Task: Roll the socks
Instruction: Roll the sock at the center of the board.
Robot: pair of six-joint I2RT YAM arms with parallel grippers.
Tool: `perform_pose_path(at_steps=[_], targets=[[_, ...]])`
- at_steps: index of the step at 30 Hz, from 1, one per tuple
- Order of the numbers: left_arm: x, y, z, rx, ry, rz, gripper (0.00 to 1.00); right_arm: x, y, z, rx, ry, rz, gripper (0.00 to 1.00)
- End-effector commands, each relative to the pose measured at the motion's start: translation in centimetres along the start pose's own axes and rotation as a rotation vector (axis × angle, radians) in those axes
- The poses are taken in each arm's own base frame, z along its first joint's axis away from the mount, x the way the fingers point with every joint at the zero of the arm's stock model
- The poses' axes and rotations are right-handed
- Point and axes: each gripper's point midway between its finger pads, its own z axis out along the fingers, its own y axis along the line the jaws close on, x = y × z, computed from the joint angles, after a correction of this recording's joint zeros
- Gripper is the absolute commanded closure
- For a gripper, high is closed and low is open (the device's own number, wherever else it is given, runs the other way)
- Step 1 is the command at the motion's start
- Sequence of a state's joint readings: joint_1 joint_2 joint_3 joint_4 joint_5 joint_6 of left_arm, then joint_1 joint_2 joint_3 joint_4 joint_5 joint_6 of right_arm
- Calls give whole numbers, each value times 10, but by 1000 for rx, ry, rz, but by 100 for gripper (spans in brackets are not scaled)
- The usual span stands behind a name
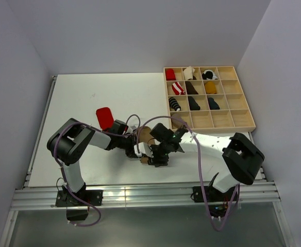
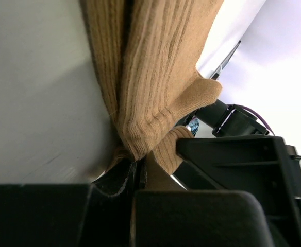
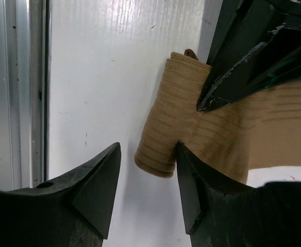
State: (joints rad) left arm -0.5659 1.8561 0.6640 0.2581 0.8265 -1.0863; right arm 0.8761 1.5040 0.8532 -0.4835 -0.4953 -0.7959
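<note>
The tan-brown sock (image 1: 145, 135) lies on the white table near the front, partly rolled. In the right wrist view its rolled end (image 3: 167, 128) sits just ahead of my right gripper (image 3: 148, 149), which is open, its right finger (image 3: 191, 175) touching the roll. My left gripper (image 2: 136, 167) is shut on the edge of the tan sock (image 2: 155, 77). From above, the left gripper (image 1: 140, 149) and the right gripper (image 1: 158, 157) meet over the sock. The left gripper's finger (image 3: 233, 82) presses on the sock. The red sock (image 1: 105, 117) lies flat behind the left arm.
A wooden compartment tray (image 1: 209, 129) stands at the back right with several rolled sock bundles: red, striped, black, mustard. The table's front edge and a metal rail (image 1: 140, 193) lie just in front of the grippers. A wall rises on each side.
</note>
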Motion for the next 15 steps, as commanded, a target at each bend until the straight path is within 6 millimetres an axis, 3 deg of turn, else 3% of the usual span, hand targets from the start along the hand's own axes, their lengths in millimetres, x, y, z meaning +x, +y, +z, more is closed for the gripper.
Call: perform_pose_path(at_steps=[1, 7, 12, 15], targets=[[14, 72, 2, -248, -10, -116, 99, -9, -9, 3, 33, 16, -7, 46], [14, 68, 2, -235, -6, -99, 100, -5, -28, 12, 93, 64, 84, 68], [13, 63, 0, -220, -10, -69, 99, -3, -33, 15, 42, 80, 166, 77], [7, 60, -3, -228, -46, -20, 99, -2, -28, 15, -74, 79, 254, 79]])
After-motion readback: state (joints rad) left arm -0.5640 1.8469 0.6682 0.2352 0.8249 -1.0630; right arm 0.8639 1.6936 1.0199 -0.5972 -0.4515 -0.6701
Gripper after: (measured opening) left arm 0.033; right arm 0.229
